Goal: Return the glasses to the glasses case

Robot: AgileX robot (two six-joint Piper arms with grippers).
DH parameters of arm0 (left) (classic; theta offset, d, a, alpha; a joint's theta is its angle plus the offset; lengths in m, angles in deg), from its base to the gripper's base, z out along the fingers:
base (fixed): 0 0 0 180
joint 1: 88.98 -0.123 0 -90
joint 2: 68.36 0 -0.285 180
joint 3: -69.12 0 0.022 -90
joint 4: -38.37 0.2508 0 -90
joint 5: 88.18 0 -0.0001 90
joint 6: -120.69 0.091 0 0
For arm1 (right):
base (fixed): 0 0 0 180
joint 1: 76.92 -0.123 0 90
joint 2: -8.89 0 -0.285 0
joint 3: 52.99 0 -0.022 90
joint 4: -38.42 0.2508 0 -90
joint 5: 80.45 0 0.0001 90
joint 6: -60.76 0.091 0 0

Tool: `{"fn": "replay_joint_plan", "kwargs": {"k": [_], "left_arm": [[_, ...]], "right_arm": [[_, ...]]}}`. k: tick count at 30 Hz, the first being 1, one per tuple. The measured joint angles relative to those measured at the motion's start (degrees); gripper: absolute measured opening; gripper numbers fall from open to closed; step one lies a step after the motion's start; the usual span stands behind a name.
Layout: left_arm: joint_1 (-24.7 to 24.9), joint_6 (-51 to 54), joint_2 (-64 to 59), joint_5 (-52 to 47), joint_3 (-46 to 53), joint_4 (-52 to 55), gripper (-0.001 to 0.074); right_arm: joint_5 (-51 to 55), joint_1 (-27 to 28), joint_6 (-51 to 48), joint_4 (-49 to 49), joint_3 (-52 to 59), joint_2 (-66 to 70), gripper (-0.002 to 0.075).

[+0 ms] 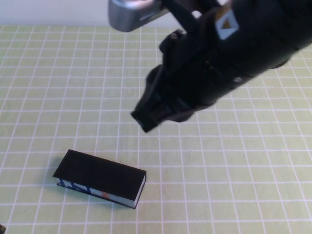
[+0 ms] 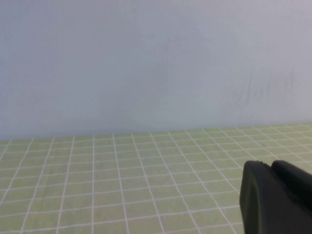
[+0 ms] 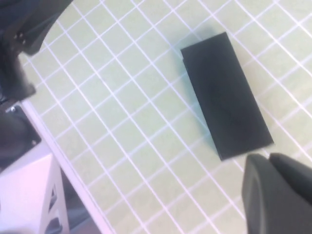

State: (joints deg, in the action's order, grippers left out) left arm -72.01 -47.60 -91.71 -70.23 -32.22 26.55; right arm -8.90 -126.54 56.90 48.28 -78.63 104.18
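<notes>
Across the whole picture spreads the bench (image 1: pixel 253 185), covered in a pale green cloth with white grid lines. Above it hangs the big black right arm, and its right claw (image 1: pixel 146 119) hovers over the middle, well apart from the case. This claw is pinched shut. The left claw (image 2: pixel 275 200) shows only as a dark lump in its own wrist view, facing a plain grey wall (image 2: pixel 156 63), and it is shut too.

Near the front left of the bench lies the black box-shaped glasses case (image 1: pixel 100 176) with a blue-and-white patterned side. Its lid is down flat. The glasses are nowhere to be seen; maybe they are already inside, but I cannot tell.

The case looks stiff and light, with a smooth top that could slip. Its two long sides seem the best place to take hold.
</notes>
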Motion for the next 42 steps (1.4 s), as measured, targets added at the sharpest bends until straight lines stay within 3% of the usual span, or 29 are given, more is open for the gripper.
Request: {"fn": "replay_joint_plan", "kwargs": {"k": [9, 19, 28, 35, 39, 42], "left_arm": [[0.0, 0.0, 0.0, -0.09, 0.0, -0.09, -0.0004], [0.0, 0.0, 0.0, -0.6, 0.0, -0.09, -0.0004], [0.0, 0.0, 0.0, -0.73, 0.0, -0.09, -0.0004], [0.0, 0.0, 0.0, -0.73, 0.0, -0.09, -0.0004], [0.0, 0.0, 0.0, -0.82, 0.0, -0.09, -0.0004], [0.0, 0.0, 0.0, -0.95, 0.0, -0.09, -0.0004]], "right_arm": [[0.22, -0.14, 8.73, -8.56, 20.0, -21.38, -0.0011], [-12.53, -0.14, 13.1, -11.31, 49.23, -48.38, -0.0011], [-10.89, -0.14, 13.1, -10.87, 63.78, -54.67, -0.0011], [-21.37, 0.03, 13.1, -15.69, 71.73, -54.79, -0.0011], [-25.2, 6.49, 13.1, -16.96, 76.14, -55.91, -0.0011], [-30.39, 17.86, 13.1, -16.59, 79.77, -58.43, -0.0011]]}}
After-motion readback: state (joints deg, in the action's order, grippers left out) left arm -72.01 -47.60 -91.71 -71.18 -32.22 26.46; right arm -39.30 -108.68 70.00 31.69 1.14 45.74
